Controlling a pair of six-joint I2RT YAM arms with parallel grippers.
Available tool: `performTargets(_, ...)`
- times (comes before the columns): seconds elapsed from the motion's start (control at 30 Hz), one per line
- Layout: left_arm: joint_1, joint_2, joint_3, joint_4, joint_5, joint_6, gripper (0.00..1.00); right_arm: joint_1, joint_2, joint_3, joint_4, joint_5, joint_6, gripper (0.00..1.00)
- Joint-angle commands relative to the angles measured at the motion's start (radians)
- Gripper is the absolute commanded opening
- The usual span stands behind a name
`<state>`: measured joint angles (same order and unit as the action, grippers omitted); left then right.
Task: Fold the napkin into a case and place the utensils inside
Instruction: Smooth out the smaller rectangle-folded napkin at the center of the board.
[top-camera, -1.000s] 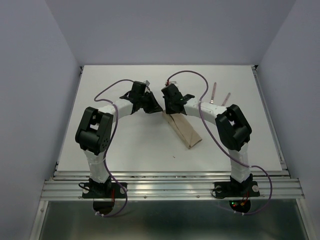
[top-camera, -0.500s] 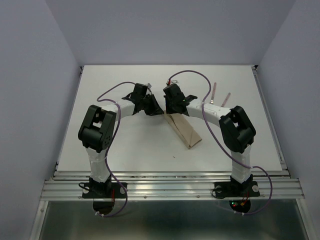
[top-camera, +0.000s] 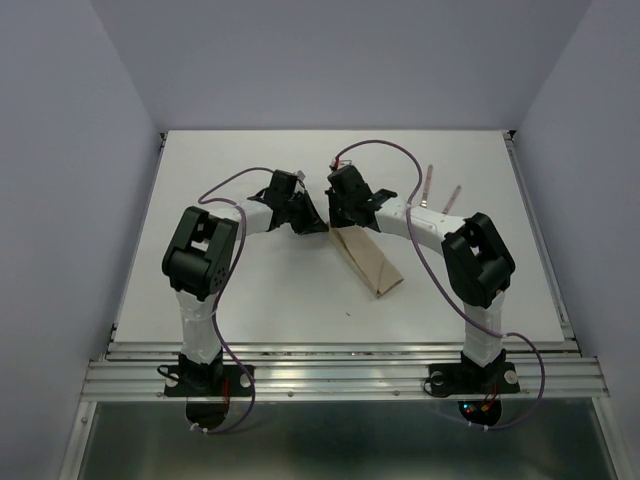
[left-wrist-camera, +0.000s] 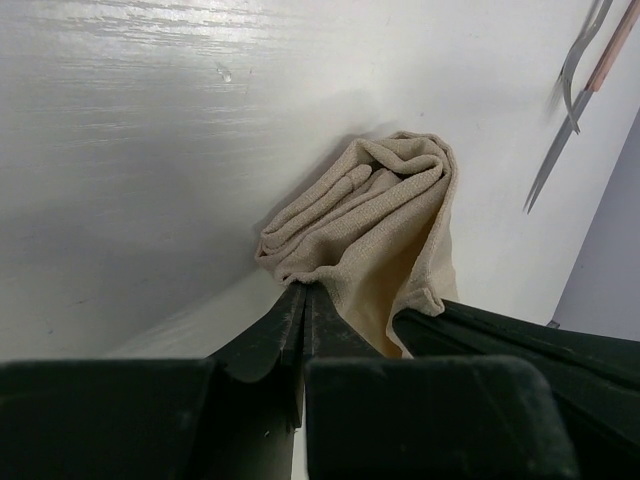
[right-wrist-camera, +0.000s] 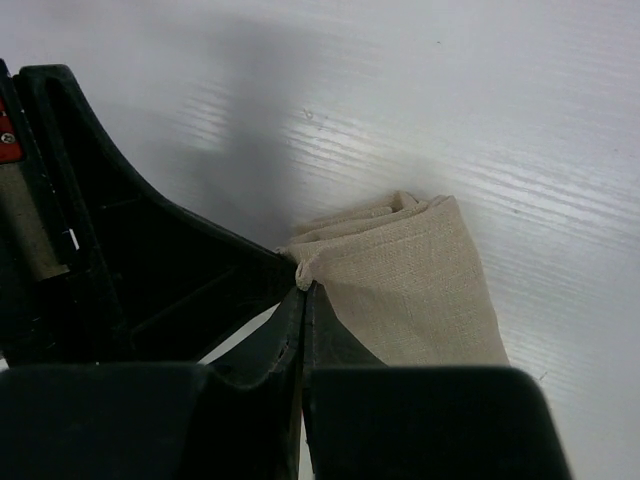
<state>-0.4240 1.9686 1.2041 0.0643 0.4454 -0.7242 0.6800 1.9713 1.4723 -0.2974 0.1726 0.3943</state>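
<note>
Top external view: a white table (top-camera: 250, 290) stands between pale lavender walls (top-camera: 120, 80). At its middle the left gripper (top-camera: 312, 222) and right gripper (top-camera: 337, 216) meet, each with fingers pressed together and pinching the far end of the folded tan napkin (top-camera: 370, 265). The napkin's long axis runs diagonally toward the near right. The utensils (top-camera: 428, 185) lie close together at the far right.

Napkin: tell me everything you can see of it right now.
The tan woven cloth napkin is folded into a narrow, layered strip lying diagonally on the white table, wrinkled, with rolled folds bunched at one end. At its far end the left gripper and the right gripper are each shut on an edge of it.
</note>
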Motion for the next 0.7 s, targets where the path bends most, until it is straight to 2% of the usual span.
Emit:
performTargets(0.0,-0.007,0.004,0.028,0.04,0.027,-0.003,0.1,-0.005,-0.015,-0.004,0.052,-0.059,-0.014,0.01)
performTargets(0.2,-0.007,0.007,0.023,0.043,0.026,-0.004,0.1,-0.005,0.032,0.0,0.05,-0.081,-0.011,0.01)
performTargets(0.37,-0.007,-0.01,0.012,0.042,0.019,-0.011,0.09,-0.005,0.049,0.005,0.04,-0.058,-0.017,0.14)
performTargets(0.67,-0.004,-0.097,-0.027,0.006,-0.02,-0.007,0.1,-0.005,0.009,0.016,0.024,-0.036,-0.038,0.18)
